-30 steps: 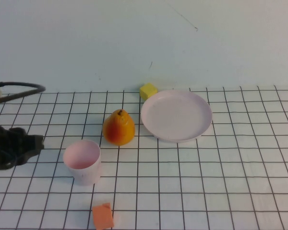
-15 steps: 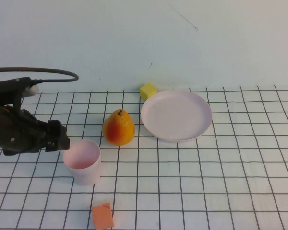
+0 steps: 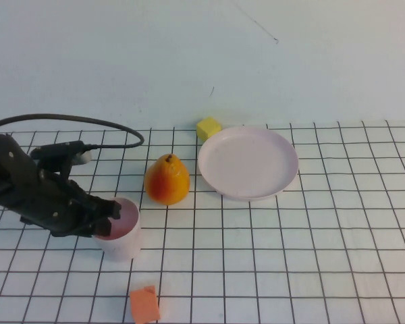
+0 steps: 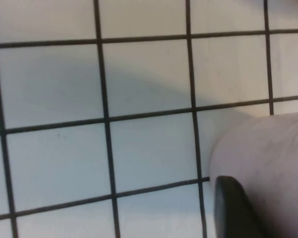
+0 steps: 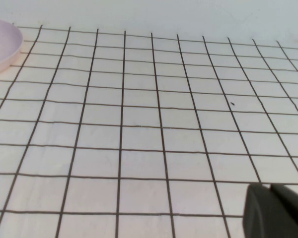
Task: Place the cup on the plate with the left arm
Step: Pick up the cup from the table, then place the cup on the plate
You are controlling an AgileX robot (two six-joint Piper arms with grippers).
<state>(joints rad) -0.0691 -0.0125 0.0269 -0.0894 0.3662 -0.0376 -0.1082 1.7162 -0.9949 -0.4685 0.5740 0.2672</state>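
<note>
Where the gridded worktop (image 3: 310, 270) lies nearest the robot, a small orange block (image 3: 144, 304) sits flat on the squares, left of centre. Just beyond it stands the cup (image 3: 121, 233), upright on the worktop with its pale pink mouth facing up. The left pincer (image 3: 108, 214) reaches in from the left side and sits at the cup's rim, its dark tip overlapping the near-left part of the opening; whether its fingers are spread or closed on the cup wall I cannot tell. A black cable (image 3: 67, 121) arcs from the arm's back over the grid. In the left wrist view the cup's pale side fills the corner, with one dark finger (image 4: 233, 208) right against it.

Further back, an orange-yellow pear (image 3: 167, 179) stands just beyond and to the right of the cup, close but apart from it. To the pear's right lies the plate (image 3: 287, 175), round, shallow and bare, well apart from the cup. A small yellow block (image 3: 208, 127) rests at the plate's far-left edge, near the wall.

The right pincer (image 5: 275, 210) shows only as a dark corner in its own wrist view, over open grid, with its fingers' spacing impossible to judge.
</note>
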